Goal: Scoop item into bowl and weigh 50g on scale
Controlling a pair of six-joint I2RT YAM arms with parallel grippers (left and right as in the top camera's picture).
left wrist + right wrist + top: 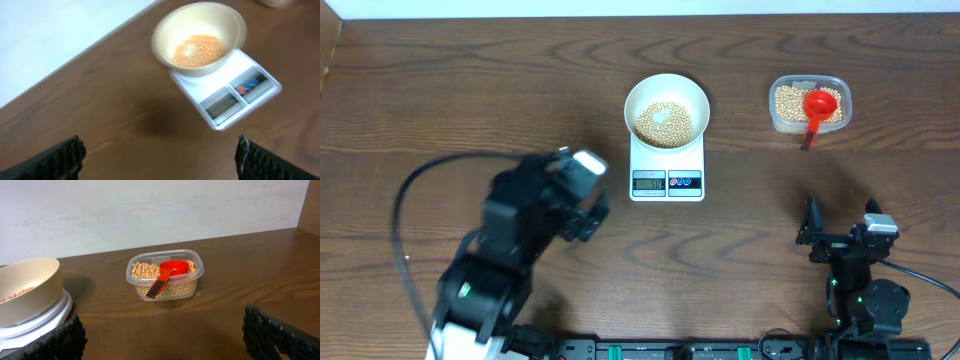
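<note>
The white bowl (666,108) sits on the white scale (667,170) at the table's centre back, with tan beans (663,124) in its bottom. It also shows in the left wrist view (200,37) and at the left edge of the right wrist view (25,287). A clear tub (809,104) of beans at the back right holds a red scoop (816,108), also in the right wrist view (167,275). My left gripper (160,157) is open and empty, front left of the scale. My right gripper (162,335) is open and empty, in front of the tub.
The scale's display (648,181) and button panel (685,182) face the front. A black cable (405,215) loops by the left arm. A pale wall runs along the table's far edge (150,210).
</note>
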